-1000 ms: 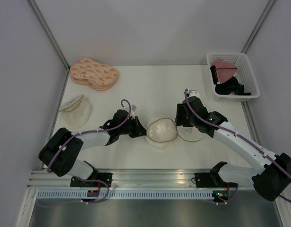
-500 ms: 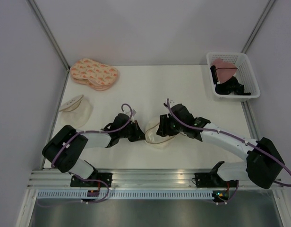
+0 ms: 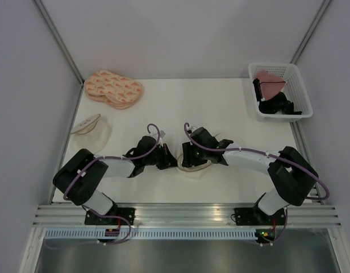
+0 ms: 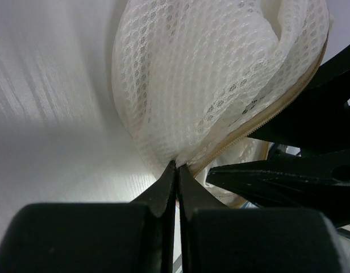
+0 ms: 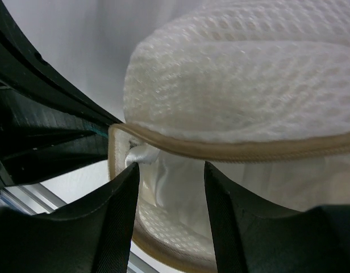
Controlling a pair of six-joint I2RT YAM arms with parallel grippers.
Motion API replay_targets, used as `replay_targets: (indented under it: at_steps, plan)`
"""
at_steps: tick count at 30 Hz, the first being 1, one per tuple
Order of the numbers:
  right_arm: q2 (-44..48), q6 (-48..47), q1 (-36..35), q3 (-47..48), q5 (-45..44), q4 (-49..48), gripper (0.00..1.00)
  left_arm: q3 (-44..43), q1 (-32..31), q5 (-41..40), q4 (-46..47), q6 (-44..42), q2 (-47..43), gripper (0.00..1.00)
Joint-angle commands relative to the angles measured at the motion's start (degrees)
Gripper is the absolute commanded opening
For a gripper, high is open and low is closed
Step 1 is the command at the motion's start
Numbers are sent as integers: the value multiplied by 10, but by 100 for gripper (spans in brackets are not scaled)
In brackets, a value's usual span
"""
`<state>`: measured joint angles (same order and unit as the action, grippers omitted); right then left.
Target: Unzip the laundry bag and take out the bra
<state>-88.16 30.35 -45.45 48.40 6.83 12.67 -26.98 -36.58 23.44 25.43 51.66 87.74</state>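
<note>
The laundry bag point(image 3: 196, 169) lies at the table's middle, largely covered by my right gripper point(image 3: 187, 157) in the top view. In the right wrist view it gapes open: mesh upper shell point(image 5: 249, 85), tan zip rim point(image 5: 237, 149), and the white bra point(image 5: 175, 182) inside. My right gripper point(image 5: 171, 168) is open at that gap, with bra fabric between its fingers; the left finger touches a fold. My left gripper point(image 4: 176, 165) is shut on the bag's mesh point(image 4: 209, 74) at its left end, beside the zip. The right gripper's black fingers point(image 4: 288, 176) show just to the right.
A peach patterned padded pair point(image 3: 113, 89) lies at the back left. A plain translucent pouch point(image 3: 91, 129) sits by the left edge. A white basket point(image 3: 297, 85) at the back right holds a pink garment point(image 3: 270, 79) and dark items.
My right arm has swung left from beside the bag onto it, and its gripper now sits at the bag's open rim. The left gripper has kept its hold and shifted slightly.
</note>
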Motion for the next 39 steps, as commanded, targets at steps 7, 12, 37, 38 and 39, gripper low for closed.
replay_targets:
  at_steps: [7,12,37,38,39]
  plan:
    - [-32,-3,-21,41,-21,-33,52,7,-8,21,53,23,16,2]
    - [-55,-6,-25,45,-63,-5,29,7,-8,23,57,25,13,2]
    - [225,-6,-26,-19,177,-57,0,-11,-8,23,50,28,21,2]
    - [228,2,-26,-28,223,-78,0,-12,-8,23,50,27,21,2]
    - [231,5,-26,-34,242,-94,0,-12,-8,23,51,28,22,2]
